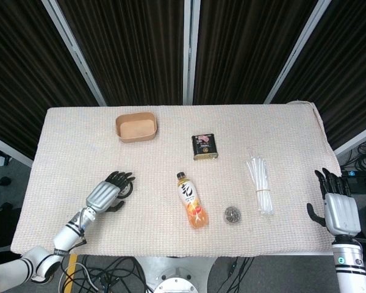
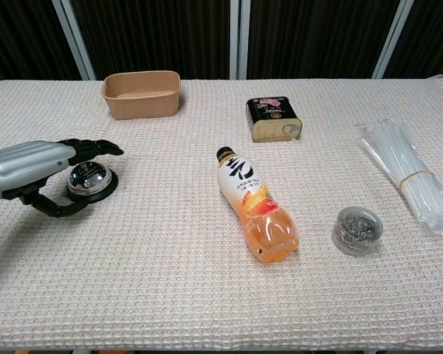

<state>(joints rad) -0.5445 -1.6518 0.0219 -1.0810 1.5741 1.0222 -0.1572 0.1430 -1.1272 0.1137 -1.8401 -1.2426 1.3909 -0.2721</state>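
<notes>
My left hand (image 2: 31,167) over the bell (image 2: 91,181), my right hand (image 1: 337,210) over the table's right edge.

My left hand hovered at the bell near the table's left side, fingers (image 2: 96,147) spread above its dome and thumb curled under its near side, gripping nothing that I could see. The bell sat well in from the left edge and the near edge, with bare cloth (image 2: 170,280) all round it. To its right lay the bottle (image 2: 255,207) on its side, well apart, with open room between. The tray (image 2: 141,94) stood far behind, near the far edge. My right hand hung over the right edge, fingers apart and holding nothing, beyond the straws (image 1: 260,183). A tin (image 1: 204,146) and a small jar (image 1: 232,214) lay mid-table.
</notes>
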